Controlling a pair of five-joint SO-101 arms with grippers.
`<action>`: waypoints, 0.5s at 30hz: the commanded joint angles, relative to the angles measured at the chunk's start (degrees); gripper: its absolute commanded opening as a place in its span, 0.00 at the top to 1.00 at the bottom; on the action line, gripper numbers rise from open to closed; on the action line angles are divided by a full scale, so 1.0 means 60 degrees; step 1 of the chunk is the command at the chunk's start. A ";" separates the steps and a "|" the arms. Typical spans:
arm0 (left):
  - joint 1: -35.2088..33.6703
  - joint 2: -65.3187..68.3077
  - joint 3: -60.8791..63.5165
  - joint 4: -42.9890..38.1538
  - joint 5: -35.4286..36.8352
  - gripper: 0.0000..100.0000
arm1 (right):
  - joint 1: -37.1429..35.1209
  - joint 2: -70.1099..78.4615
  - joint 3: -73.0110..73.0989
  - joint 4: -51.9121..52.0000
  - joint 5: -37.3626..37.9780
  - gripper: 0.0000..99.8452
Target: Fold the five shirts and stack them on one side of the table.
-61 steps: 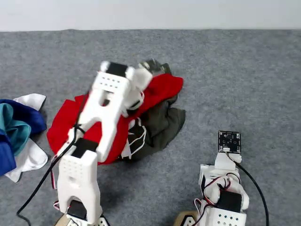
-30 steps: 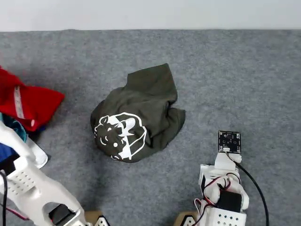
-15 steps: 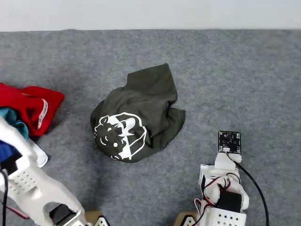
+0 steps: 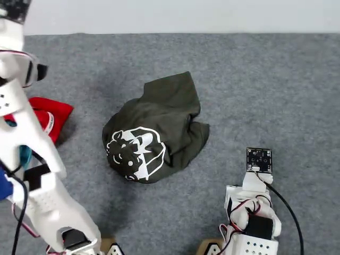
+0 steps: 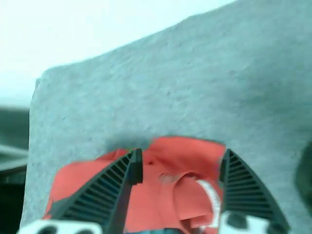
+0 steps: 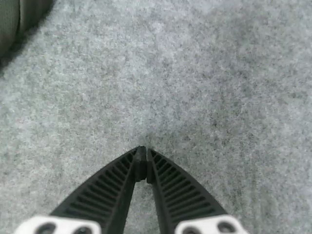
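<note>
1. Work surface. The table (image 4: 276,90) is covered in grey felt-like matting, which will probably drag on cloth pulled across it.

2. Left arm (image 4: 21,122). It stands along the left edge of the table, above the heap of garments there.

3. Dark olive shirt (image 4: 170,114). It lies crumpled at the middle of the table with a white cartoon print (image 4: 135,153) facing up, unfolded and well apart from the heap. Judged as soft, light and limp, it will sag from any single hold. Take it by a hem or shoulder edge at the outline, not by the bunched middle. Two holds on one edge would let it be spread flat before folding.

4. Red shirt (image 4: 53,114). It lies rumpled at the left edge, on top of teal and blue fabric (image 4: 4,190) that the arm partly hides.

5. Right arm (image 4: 252,228). It sits folded at the near right, beside the olive shirt and not touching it.

6. Left gripper (image 5: 181,152). The jaws are spread wide and empty, above the red shirt (image 5: 165,204).

7. Right gripper (image 6: 145,151). The jaws are pressed together on nothing, over bare matting.
</note>
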 commanded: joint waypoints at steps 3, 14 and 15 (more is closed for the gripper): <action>0.1128 -0.2725 0.2791 0.0278 0.0278 0.74 | -0.0007 -0.0081 0.0147 0.0066 0.0103 0.99; 0.4894 -0.5993 1.0469 0.0000 0.2183 0.74 | -0.0007 -0.0081 0.0147 0.0066 0.0103 0.99; 0.5304 -0.5919 1.0879 -0.0088 0.2271 0.74 | -0.0007 -0.0081 0.0147 0.0066 0.0103 0.99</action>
